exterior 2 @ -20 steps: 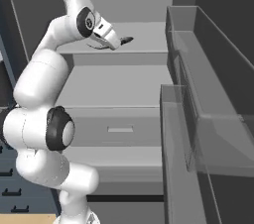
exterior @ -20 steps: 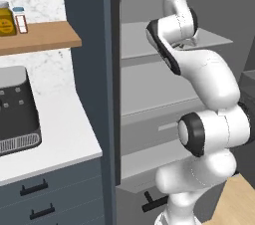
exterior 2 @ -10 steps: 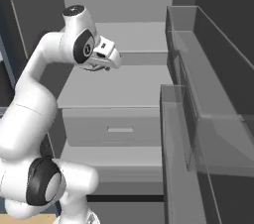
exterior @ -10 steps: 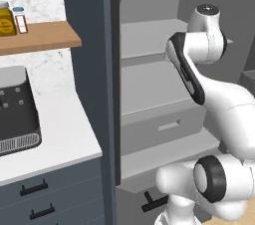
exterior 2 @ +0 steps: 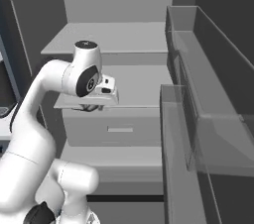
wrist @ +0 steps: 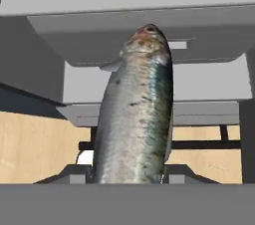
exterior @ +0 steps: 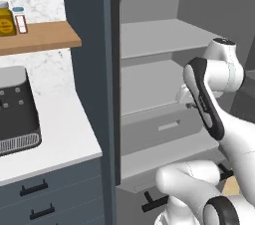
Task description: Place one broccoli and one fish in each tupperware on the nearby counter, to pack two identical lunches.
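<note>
Fish, a long silvery-grey one with dark speckles, is pinched between my two dark fingers and sticks straight out from my gripper, held in the air in front of the open grey fridge with its flat shelves and drawer.

**No legible text anywhere**

I find no readable lettering, brand, number or sign in any of my three views.

Left base view: an amber jar on the wooden shelf carries a pale label patch, too blurred to read. The small white bottle beside it has a red band, no characters I can make out. The dark appliance on the counter shows small pale square marks on its front; they resolve into no symbols.

Fridge drawer front: one plain pale bar, unmarked.
</note>
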Tool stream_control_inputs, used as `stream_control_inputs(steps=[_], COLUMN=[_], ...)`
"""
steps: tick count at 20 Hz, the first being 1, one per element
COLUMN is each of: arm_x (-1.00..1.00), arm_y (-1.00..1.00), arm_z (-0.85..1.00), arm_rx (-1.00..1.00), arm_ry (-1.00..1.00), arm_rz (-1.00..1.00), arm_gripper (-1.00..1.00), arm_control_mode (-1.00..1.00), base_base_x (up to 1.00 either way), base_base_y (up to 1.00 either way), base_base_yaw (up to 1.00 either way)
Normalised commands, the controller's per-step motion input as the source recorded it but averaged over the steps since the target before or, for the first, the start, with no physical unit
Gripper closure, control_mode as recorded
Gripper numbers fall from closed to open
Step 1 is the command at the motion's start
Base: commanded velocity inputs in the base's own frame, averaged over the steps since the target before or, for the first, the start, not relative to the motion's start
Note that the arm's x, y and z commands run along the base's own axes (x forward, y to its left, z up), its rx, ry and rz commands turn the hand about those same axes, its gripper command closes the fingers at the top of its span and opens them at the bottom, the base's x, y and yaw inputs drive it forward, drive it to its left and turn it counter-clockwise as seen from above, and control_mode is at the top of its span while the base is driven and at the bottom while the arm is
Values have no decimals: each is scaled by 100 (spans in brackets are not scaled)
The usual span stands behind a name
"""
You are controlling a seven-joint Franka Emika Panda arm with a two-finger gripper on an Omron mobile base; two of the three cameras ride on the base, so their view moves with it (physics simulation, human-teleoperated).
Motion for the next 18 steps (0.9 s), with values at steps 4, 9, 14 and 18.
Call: stream_control_inputs(steps=[4, 9, 14, 18], arm_x=[-99, -59, -43, -25], arm_y=[22, 30, 19, 9], arm_z=[-100, -42, -3, -3], arm_rx=[0, -1, 0, 0], arm_ry=[23, 22, 1, 0], arm_rz=[29, 19, 6, 3], arm_gripper=[100, 100, 100, 100], arm_control_mode=[-100, -100, -100, 100], base_base_x=[0, 0, 0, -75], base_base_y=[0, 0, 0, 49], base_base_yaw=[0, 0, 0, 10])
